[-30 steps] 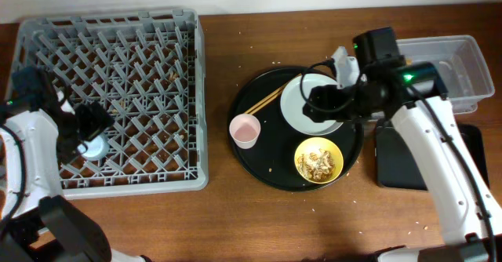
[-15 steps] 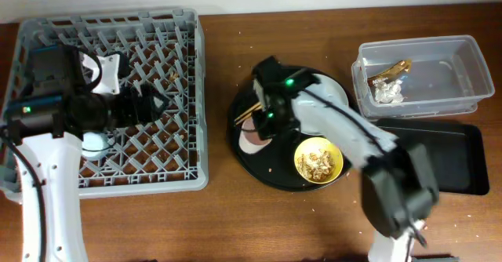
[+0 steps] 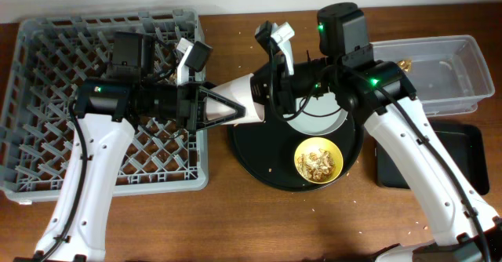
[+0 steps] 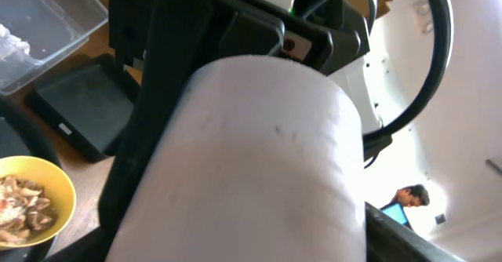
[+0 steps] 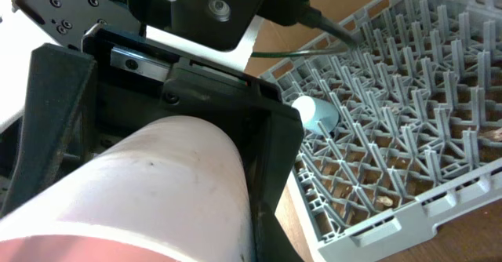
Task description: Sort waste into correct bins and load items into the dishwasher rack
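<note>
The pink cup [image 3: 238,109] hangs on its side in the air between the dishwasher rack [image 3: 47,97] and the round black tray [image 3: 259,164]. My right gripper [image 3: 265,97] is shut on the cup's rim end. From the left, my left gripper [image 3: 216,111] is open, with its fingers close on either side of the cup's base. The cup fills the left wrist view [image 4: 251,160] and the right wrist view [image 5: 157,183]. A blue cup [image 5: 315,113] stands in the rack [image 5: 392,136]. The plate [image 3: 321,121] and the yellow bowl [image 3: 318,159] of food scraps sit on the round tray. The chopsticks are hidden.
The clear tub [image 3: 455,66] at the back right holds a brown-gold wrapper [image 3: 404,62] and silvery paper [image 4: 8,38]. The flat black tray [image 3: 388,168] lies in front of it, partly under my right arm. Crumbs dot the wooden table.
My right gripper took the pink cup off the round tray and carried it left. My left arm swung from inside the rack to its right edge and narrowed its jaws around the cup.
</note>
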Available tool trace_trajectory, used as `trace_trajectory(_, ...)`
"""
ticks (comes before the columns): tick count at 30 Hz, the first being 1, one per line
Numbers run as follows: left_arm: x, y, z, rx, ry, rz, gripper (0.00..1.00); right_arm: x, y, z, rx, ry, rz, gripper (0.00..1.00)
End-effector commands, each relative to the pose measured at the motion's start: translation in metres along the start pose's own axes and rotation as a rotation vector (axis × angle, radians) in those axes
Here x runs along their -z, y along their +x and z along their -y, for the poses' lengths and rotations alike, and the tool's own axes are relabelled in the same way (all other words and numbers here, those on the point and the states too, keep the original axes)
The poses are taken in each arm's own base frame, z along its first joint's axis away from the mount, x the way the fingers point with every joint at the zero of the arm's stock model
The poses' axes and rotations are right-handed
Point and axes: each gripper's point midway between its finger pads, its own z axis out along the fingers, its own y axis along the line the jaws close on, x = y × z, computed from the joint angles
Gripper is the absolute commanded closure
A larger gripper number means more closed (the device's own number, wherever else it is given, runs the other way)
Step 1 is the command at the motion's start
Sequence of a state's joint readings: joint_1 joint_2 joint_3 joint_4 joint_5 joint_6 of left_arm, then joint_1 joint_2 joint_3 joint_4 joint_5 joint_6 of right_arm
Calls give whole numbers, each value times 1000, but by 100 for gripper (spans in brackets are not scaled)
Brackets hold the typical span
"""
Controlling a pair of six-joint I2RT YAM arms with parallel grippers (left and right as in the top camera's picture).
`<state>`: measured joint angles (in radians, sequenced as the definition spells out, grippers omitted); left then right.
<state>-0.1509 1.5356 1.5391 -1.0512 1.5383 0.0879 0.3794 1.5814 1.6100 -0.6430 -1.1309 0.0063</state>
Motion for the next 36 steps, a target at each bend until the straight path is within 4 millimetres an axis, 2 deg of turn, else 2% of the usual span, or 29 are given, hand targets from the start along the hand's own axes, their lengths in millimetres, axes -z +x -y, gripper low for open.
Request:
trace_trajectory(1, -1, 0, 6, -18, 39, -1, 35, -2, 2, 12, -13, 44, -6, 96)
trace_trajectory(2, -1, 0, 6, -18, 38, -1, 39, -2, 2, 12, -17, 43, -8, 92)
trace_trajectory(3, 1, -1, 2, -18, 17, 4, 39, -2, 5, 12, -32, 43, -15, 70)
trace_trajectory(4, 7, -3, -12, -16, -68, 14, 39, 0, 6, 14, -46, 53, -17, 51)
trace_trajectory(5, 22, -3, -43, 12, -251, 25, 41, 8, 9, 30, -94, 138, -19, 45)
trace_trajectory(6, 55, 5, -88, 122, -535, 38, 41, 32, 20, 62, -170, 334, -32, 44)
trace_trajectory(7, 92, 18, -115, 206, -749, 43, 41, 51, 28, 78, -218, 443, -39, 44)
trace_trajectory(8, 121, 28, -129, 264, -885, 47, 41, 66, 36, 87, -265, 500, -47, 43)
trace_trajectory(10, 211, 67, -155, 517, -1340, 83, 41, 81, 60, 94, -369, 569, -102, 42)
trace_trajectory(12, 265, 93, -151, 680, -1641, 118, 41, 87, 78, 95, -429, 620, -158, 42)
trace_trajectory(14, 275, 101, -152, 742, -1712, 153, 41, 91, 86, 97, -454, 651, -184, 42)
trace_trajectory(16, 286, 117, -165, 787, -1790, 165, 41, 91, 88, 96, -463, 650, -191, 42)
trace_trajectory(17, 282, 122, -179, 785, -1772, 169, 41, 91, 88, 96, -463, 650, -191, 42)
trace_trajectory(18, 272, 134, -201, 793, -1722, 161, 41, 91, 88, 96, -463, 650, -191, 42)
trace_trajectory(19, 269, 139, -212, 793, -1709, 159, 41, 91, 88, 96, -464, 650, -191, 42)
trace_trajectory(24, 251, 149, -240, 812, -1678, 92, 40, 91, 90, 95, -470, 649, -196, 42)
trace_trajectory(27, 254, 150, -244, 825, -1685, 83, 1, 91, 93, 93, -484, 647, -207, 42)
trace_trajectory(28, 256, 144, -241, 821, -1685, 94, 1, 91, 94, 93, -486, 647, -208, 42)
trace_trajectory(30, 257, 110, -208, 802, -1668, 116, 1, 91, 96, 91, -497, 646, -217, 42)
trace_trajectory(32, 241, 74, -180, 656, -1561, 62, 1, 92, 106, 92, -538, 674, -243, 45)
trace_trajectory(33, 222, 53, -168, 534, -1453, 28, 1, 102, 121, 101, -631, 810, -269, 48)
trace_trajectory(34, 186, 27, -149, 338, -1258, -9, 1, 111, 144, 113, -711, 984, -307, 53)
trace_trajectory(35, 154, 11, -129, 183, -1072, -28, 1, 108, 157, 114, -725, 1028, -343, 53)
trace_trajectory(36, 135, 3, -114, 101, -961, -26, 1, 101, 172, 116, -726, 1058, -389, 53)
